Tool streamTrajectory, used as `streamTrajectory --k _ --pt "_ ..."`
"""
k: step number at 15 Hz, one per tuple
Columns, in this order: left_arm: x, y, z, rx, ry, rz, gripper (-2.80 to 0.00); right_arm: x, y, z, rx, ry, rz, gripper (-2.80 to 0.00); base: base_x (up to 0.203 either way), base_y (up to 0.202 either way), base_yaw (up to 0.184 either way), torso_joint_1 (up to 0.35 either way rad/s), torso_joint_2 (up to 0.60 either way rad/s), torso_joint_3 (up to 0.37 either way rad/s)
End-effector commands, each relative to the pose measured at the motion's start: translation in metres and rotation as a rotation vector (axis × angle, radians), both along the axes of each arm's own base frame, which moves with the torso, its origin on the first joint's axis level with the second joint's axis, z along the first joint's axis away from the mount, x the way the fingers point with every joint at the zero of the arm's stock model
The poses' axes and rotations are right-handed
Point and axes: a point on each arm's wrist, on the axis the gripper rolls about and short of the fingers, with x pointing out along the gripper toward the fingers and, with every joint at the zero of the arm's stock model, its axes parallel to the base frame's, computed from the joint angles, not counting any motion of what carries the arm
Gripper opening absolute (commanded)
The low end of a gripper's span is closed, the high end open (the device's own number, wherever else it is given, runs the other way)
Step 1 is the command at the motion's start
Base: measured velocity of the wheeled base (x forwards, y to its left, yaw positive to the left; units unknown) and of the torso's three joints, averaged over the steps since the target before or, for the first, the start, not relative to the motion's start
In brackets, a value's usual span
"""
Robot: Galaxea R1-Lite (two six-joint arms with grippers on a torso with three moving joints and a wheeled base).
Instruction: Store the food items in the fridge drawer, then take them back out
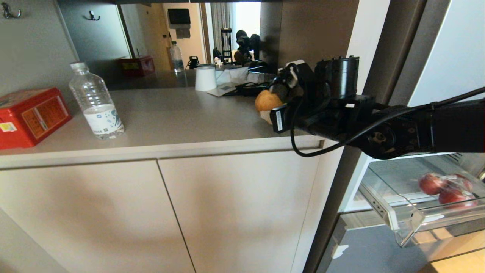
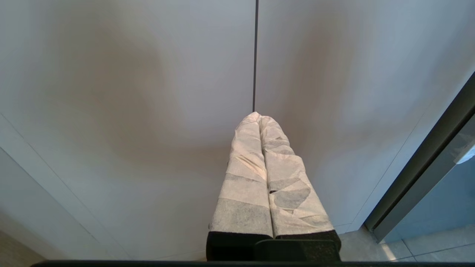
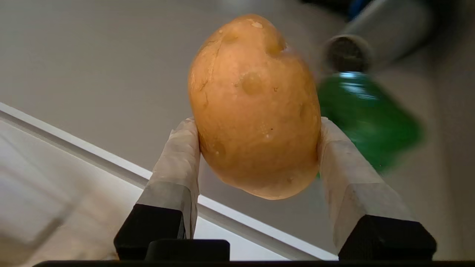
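Oval tan-brown potato (image 3: 254,107) pinched across short axis between right gripper (image 3: 256,148) jaws, long axis running outward beyond fingertips, held above beige surface (image 1: 170,113). Clear plastic fridge drawer (image 1: 407,223) seen low, behind wrist. Left gripper (image 2: 264,178) jaws pressed together, parked.

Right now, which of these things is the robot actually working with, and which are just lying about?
Job:
potato, clamped in the right gripper
fridge drawer

Lying about:
water bottle
red box
paper roll
red fruit in the drawer
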Motion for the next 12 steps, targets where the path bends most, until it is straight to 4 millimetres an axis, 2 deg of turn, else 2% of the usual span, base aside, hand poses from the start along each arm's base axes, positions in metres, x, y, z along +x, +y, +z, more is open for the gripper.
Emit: streamTrajectory --k 1,3,7,12 --pt "0.000 0.000 0.000 0.000 0.000 0.000 -2.80 0.011 0.013 -0.009 0.006 0.018 0.010 -2.80 0.000 0.000 0.000 0.000 0.00 0.000" --pt "0.000 0.000 0.000 0.000 0.000 0.000 -2.80 0.012 0.024 -0.006 0.039 0.035 0.024 -2.80 0.000 0.000 0.000 0.000 0.00 0.000" --pt "0.000 0.000 0.000 0.000 0.001 0.000 -2.80 0.016 0.041 -0.011 0.056 0.071 0.030 -2.80 0.000 0.000 0.000 0.000 0.00 0.000" --pt "0.000 0.000 0.000 0.000 0.001 0.000 -2.80 0.024 0.045 -0.017 0.045 0.063 -0.014 -2.80 0.000 0.000 0.000 0.000 0.00 0.000"
